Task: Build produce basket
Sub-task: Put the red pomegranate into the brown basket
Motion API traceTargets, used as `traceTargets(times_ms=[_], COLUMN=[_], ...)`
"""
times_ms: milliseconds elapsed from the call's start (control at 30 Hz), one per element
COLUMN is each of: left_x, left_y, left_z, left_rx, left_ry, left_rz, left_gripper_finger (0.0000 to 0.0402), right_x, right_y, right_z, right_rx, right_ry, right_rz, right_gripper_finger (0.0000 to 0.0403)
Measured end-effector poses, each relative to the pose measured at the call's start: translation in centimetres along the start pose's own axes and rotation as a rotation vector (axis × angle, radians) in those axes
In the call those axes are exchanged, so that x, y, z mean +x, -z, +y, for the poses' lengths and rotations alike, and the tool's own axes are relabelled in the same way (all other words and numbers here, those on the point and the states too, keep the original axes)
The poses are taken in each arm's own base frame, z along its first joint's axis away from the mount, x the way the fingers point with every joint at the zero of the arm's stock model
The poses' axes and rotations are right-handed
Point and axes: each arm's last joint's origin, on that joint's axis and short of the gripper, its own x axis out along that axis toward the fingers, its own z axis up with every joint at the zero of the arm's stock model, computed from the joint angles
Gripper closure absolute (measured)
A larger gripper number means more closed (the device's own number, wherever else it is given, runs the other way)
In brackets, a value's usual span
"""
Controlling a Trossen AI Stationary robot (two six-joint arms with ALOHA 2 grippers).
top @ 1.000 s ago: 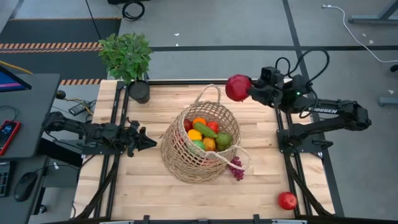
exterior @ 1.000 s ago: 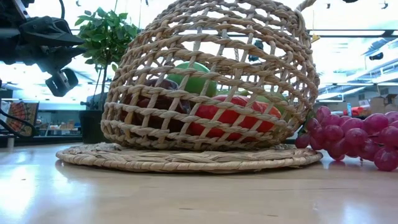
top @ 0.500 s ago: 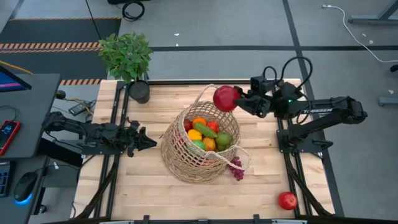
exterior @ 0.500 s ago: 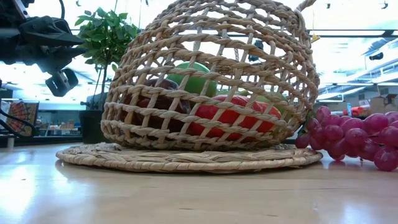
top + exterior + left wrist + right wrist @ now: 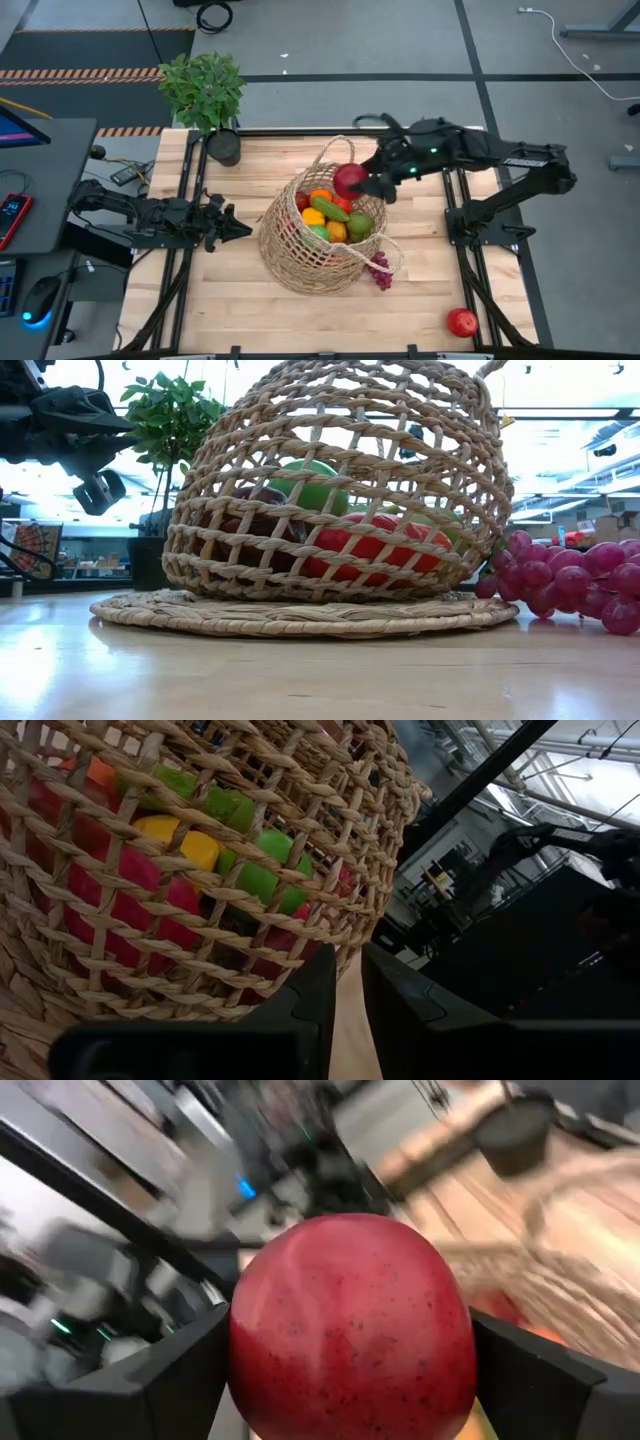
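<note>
A red apple [image 5: 349, 180] is sitting between the two fingers of the right tool [image 5: 362, 183], which is gripping it just above the open mouth of the basket [image 5: 300, 255]; in the right wrist view the apple [image 5: 352, 1327] is filling the gap between both dark fingers [image 5: 180, 1380]. The basket is standing upright near the middle of the wooden surface [image 5: 200, 300], and it is holding an orange [image 5: 320, 196], a yellow pepper [image 5: 313, 216], a cucumber [image 5: 329, 208] and a green apple [image 5: 359, 225]. Purple grapes [image 5: 380, 270] are lying on the surface, touching the basket's rim, and a second red apple [image 5: 461, 322] is resting well apart near the surface's right front corner. The left tool [image 5: 232, 226] is waiting just beside the basket's left wall, its fingers nearly together and holding nothing. A potted plant [image 5: 204, 90] is standing at the far left corner.
</note>
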Motion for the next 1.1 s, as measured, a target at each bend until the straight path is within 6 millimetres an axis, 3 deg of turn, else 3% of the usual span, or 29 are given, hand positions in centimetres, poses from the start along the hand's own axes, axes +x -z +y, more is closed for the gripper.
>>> traceTargets(times_ms=[300,700,867,1100], left_x=[0.0,0.0,0.0,0.0], left_y=[0.0,0.0,0.0,0.0], left_z=[0.0,0.0,0.0,0.0], left_rx=[0.000,-0.001,0.000,0.000], left_ry=[0.001,0.001,0.001,0.000], left_rz=[0.000,0.000,0.000,0.000], left_gripper_finger=[0.0339,0.0342,0.0339,0.0344], right_x=[3.6,7.7,8.7,10.1], right_y=[-0.1,0.5,1.4,2.7], right_z=[0.6,2.2,3.3,3.7], right_rx=[-0.142,-0.390,-0.714,-1.211], right_ry=[0.151,0.271,0.298,0.197], right_rz=[0.258,0.433,0.539,0.668], right_gripper_finger=[0.0039,0.0039,0.0039,0.0039])
